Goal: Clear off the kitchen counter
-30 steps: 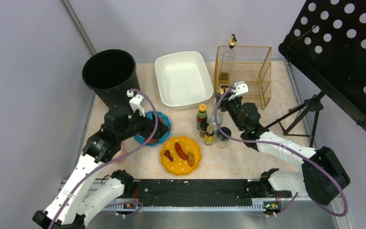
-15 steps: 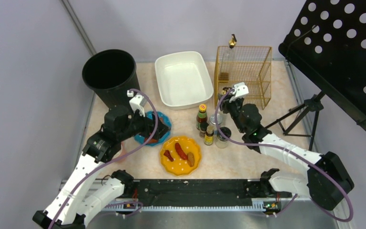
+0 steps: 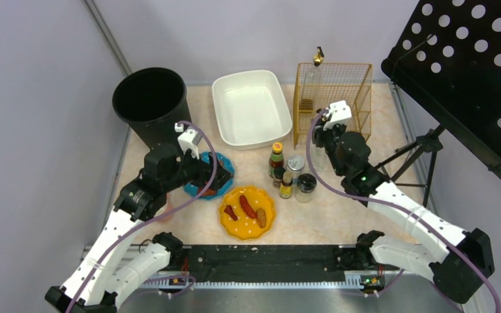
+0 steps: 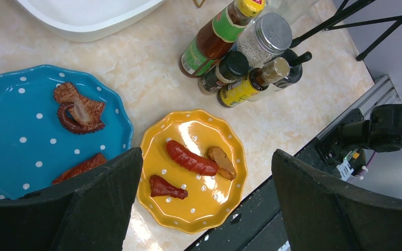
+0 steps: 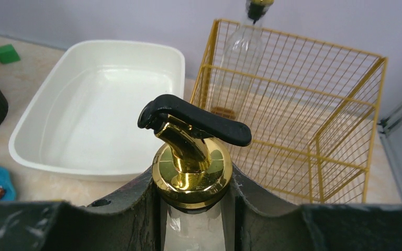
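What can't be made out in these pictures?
- Top view: blue plate mostly covered by the left arm.
- Right wrist view: gold-capped bottle, body hidden by the jaws and bottom edge.
- Top view: sauce bottle labels too small to read.

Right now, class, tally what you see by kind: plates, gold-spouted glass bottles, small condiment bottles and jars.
Plates: 2
Gold-spouted glass bottles: 2, one held by the right gripper
Small condiment bottles and jars: 5
Total: 9

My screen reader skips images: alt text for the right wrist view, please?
The right gripper clamps a clear bottle with a gold pourer top. Behind it sit a white basin and a yellow wire basket holding a second bottle.
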Controlling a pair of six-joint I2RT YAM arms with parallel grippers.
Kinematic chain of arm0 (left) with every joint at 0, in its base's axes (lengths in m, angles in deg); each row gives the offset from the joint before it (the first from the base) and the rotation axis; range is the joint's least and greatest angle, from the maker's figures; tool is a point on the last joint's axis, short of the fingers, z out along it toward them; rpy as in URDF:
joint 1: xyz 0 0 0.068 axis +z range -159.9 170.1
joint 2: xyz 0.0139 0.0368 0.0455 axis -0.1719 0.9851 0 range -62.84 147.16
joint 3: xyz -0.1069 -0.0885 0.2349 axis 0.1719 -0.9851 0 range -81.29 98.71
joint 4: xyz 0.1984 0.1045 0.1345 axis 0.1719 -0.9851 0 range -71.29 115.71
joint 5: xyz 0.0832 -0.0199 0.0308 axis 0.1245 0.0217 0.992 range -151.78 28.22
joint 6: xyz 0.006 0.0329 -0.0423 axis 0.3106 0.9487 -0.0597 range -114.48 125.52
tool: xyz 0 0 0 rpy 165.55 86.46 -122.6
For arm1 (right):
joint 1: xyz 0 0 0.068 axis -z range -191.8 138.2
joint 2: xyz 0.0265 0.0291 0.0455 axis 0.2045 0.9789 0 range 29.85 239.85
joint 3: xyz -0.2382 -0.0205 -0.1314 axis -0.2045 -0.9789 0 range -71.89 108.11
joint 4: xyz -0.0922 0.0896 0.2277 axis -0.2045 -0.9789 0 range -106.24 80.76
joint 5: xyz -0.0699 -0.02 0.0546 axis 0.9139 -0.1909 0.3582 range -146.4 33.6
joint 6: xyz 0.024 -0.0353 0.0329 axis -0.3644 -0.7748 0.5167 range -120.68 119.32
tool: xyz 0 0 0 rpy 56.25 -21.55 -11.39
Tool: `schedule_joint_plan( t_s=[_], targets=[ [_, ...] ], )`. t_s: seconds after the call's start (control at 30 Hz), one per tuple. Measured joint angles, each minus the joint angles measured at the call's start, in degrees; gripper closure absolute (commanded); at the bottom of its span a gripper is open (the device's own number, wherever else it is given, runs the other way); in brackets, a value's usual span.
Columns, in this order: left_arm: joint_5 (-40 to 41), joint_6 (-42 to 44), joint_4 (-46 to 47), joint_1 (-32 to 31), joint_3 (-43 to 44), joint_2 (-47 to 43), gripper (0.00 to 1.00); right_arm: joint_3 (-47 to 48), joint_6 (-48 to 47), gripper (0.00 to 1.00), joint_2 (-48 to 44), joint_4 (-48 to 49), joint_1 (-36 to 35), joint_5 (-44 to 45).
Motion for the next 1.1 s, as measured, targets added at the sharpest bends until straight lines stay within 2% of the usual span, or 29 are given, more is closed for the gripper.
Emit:
schedule_joint_plan(
  t_s=[0.23, 0.43, 0.73, 1.1],
  targets=[
    [-0.02, 0.0, 0.02, 0.0, 0.0, 0.0, 0.03, 12.94, -1.79, 1.0, -1.25, -8.94, 0.0, 3.13],
    [-0.02, 0.0, 0.0, 0.0, 0.0, 0.0, 0.03, 23.28, -3.78, 1.0, 0.79, -11.32, 0.0, 6.23],
    [-0.04, 0.0, 0.02, 0.0, 0.0, 0.0, 0.03, 35.52, -6.69, 1.0, 14.19, -10.4, 1.62, 11.26],
    [-0.35, -0.02, 0.02, 0.0, 0.0, 0.02, 0.03, 50.03, -6.47, 1.0, 27.02, -10.82, 8.68, 13.14]
  ],
)
